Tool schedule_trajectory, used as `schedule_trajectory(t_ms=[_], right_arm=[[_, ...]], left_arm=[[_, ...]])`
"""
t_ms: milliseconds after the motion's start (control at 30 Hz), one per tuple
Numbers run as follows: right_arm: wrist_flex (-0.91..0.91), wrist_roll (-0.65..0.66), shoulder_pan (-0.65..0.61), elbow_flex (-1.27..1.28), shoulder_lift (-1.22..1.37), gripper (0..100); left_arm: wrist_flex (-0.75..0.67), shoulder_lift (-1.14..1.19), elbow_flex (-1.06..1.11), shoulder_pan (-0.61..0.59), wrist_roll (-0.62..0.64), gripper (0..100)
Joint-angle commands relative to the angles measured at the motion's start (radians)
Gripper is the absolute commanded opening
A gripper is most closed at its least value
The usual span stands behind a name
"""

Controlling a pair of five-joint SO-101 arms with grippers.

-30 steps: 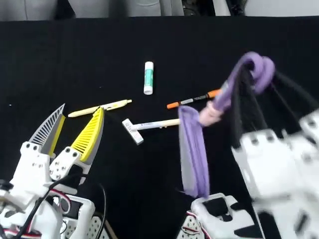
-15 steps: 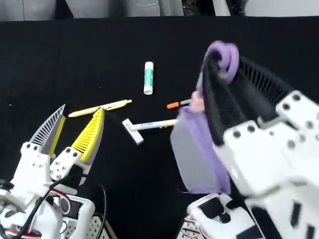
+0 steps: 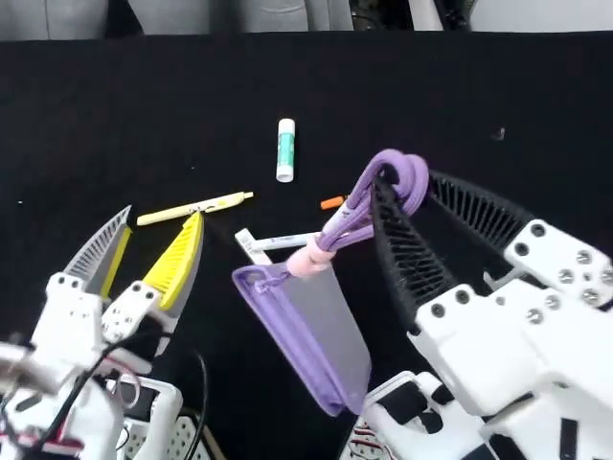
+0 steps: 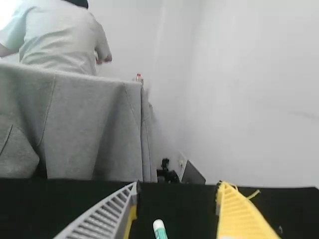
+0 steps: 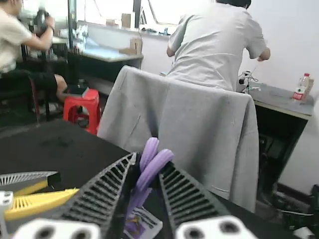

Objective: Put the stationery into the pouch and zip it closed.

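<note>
High view, right end effector (image 3: 402, 182) pinching strap (image 3: 347, 218) of pouch (image 3: 316, 331), left end effector (image 3: 160, 216) spread.

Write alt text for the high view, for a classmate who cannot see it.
The black ribbed right gripper pinches the strap loop of a purple, clear-sided pouch hanging over the black table. Behind lie a white glue stick and a yellow pen.

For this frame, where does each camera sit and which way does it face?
High view: fixed above the table, looking down; both arms show, left gripper and right gripper.
Left wrist view: on the left arm, facing level toward a grey cloth; its open fingers show.
Right wrist view: on the right arm, facing that cloth too; its gripper clamps the pouch strap.
Shared: glue stick, high and left wrist views.
</note>
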Motion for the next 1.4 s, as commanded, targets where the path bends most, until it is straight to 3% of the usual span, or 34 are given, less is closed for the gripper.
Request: schedule_trajectory(t_ms=[0, 133, 333, 433, 533, 900, 1367], right_arm=[[0.031, 0.14, -0.006, -0.002, -0.001, 1.2], [-0.052, 0.176, 0.017, 0.101, 0.028, 1.2], [-0.344, 0.196, 0.238, 0.236, 0.13, 1.1], [-0.417, 0.196, 0.261, 0.219, 0.179, 1.1], [-0.423, 0.196, 0.259, 0.154, 0.217, 1.1], [-0.42, 0.273, 0.242, -0.245, 0.328, 1.1], [-0.399, 0.308, 0.239, -0.122, 0.351, 1.1]], left_arm=[[-0.002, 0.006, 0.033, -0.01, -0.006, 26], [-0.008, 0.006, 0.056, -0.01, -0.006, 26], [-0.044, 0.006, 0.039, -0.015, -0.006, 26], [-0.08, 0.006, 0.035, -0.073, -0.005, 26], [-0.101, 0.006, 0.042, -0.12, 0.0, 26], [-0.101, 0.006, 0.038, -0.12, -0.005, 26], [-0.092, 0.006, 0.047, -0.119, 0.002, 26]])
